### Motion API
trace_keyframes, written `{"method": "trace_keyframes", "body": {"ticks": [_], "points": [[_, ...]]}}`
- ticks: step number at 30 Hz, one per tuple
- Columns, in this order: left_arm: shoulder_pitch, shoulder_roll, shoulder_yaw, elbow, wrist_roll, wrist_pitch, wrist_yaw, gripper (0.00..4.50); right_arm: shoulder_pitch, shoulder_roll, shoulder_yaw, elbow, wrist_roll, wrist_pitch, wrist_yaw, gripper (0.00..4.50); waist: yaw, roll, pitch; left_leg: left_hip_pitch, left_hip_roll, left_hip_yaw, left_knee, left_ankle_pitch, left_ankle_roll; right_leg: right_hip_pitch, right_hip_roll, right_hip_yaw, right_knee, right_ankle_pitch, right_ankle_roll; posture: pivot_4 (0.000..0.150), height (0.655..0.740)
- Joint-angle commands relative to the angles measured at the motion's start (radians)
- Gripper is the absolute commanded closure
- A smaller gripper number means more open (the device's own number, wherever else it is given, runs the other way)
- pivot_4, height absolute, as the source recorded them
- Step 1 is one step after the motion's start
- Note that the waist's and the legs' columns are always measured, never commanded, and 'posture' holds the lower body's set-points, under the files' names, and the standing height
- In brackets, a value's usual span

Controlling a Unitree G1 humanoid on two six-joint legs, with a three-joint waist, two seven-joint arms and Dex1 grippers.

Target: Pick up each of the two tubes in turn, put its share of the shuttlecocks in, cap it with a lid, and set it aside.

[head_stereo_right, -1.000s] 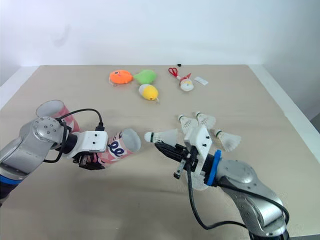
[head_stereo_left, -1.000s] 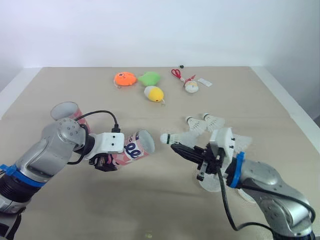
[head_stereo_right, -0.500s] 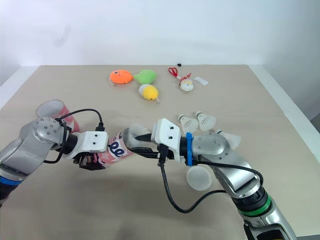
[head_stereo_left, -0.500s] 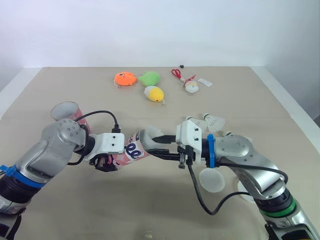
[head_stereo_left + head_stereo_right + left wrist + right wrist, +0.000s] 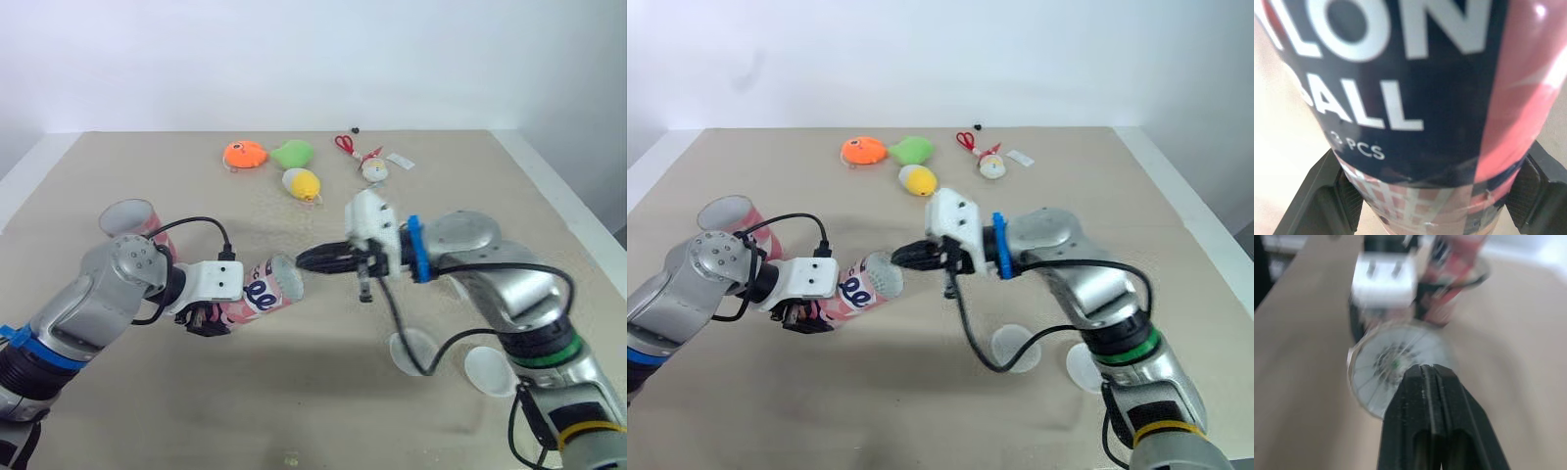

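One shuttlecock (image 5: pixel 1395 366) now inside tube (image 5: pixel 260 291), left gripper (image 5: pixel 208 315) clamping it; right gripper (image 5: pixel 304 259) at tube mouth, closed, empty

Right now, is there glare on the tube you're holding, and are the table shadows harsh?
Left wrist view: a small bright highlight on the pink side of the tube, lettering readable. Left eye view: soft, even light; the yellow toy throws only a faint shadow on the table, no glare.
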Motion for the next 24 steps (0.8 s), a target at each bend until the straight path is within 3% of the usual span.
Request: {"method": "trace_keyframes", "body": {"ticks": [1,11,18,24], "points": [[0.012,-0.022,-0.038,-0.006,-0.014,0.004,0.008,1.23,-0.043,0.095,0.069,0.064,-0.076,-0.071,-0.012,4.47,0.001,0.0,0.0,0.0,0.0,0.0,0.0,0.0,0.0,0.0,0.0,0.0,0.0,0.0,0.0,0.15,0.74],[0.025,-0.015,-0.034,-0.024,-0.016,0.018,0.01,1.23,-0.073,0.233,0.119,0.07,-0.144,-0.062,0.004,4.47,-0.003,-0.001,0.0,0.001,0.002,0.0,0.0,0.0,-0.001,0.0,0.002,0.0,0.001,0.003,0.001,0.15,0.74],[0.037,-0.016,-0.03,-0.033,-0.019,0.023,0.018,1.23,-0.051,0.104,-0.096,-0.085,0.042,0.084,0.084,4.47,-0.001,-0.001,0.0,0.0,0.001,-0.001,0.0,0.001,-0.001,0.0,0.0,-0.001,0.001,0.005,-0.002,0.15,0.74],[0.038,-0.025,-0.026,-0.034,-0.02,0.023,0.028,1.23,-0.011,-0.013,-0.167,-0.157,0.111,0.146,0.104,4.47,0.0,-0.001,0.0,-0.001,-0.001,0.0,0.0,0.0,0.0,0.0,-0.003,-0.001,0.0,0.005,-0.001,0.15,0.74]]}}
